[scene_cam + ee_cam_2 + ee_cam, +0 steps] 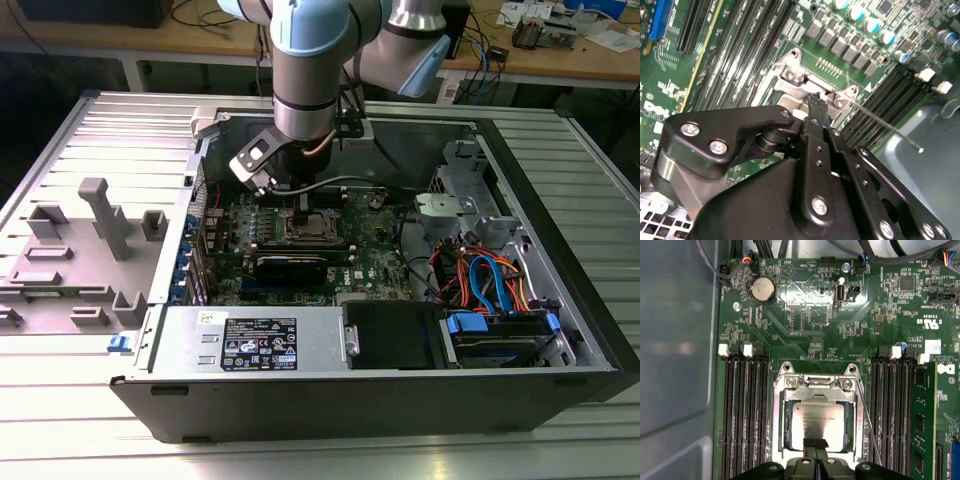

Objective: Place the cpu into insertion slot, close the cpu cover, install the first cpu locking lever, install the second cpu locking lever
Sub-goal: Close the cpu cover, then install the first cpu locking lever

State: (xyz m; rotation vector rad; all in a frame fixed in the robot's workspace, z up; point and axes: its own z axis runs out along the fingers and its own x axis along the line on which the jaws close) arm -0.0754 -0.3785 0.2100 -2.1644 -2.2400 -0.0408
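One gripper point(815, 445) has its jaws closed together, empty, tips at the near edge of the cpu cover point(780, 425); just ahead of them the cpu point(818, 421) sits in its socket, framed by that cover.

In the first wrist view, one edge of the cpu point(817, 420) is covered by the gripper point(815, 444), and the same side of the cpu cover point(858, 415) is hidden under the gripper's body. The end of a thin locking lever point(872, 432) is inside the picture. In the second wrist view, most of the socket point(795, 82) is hidden behind the gripper. In the exterior view, the arm point(310, 60) is cut off at the top.
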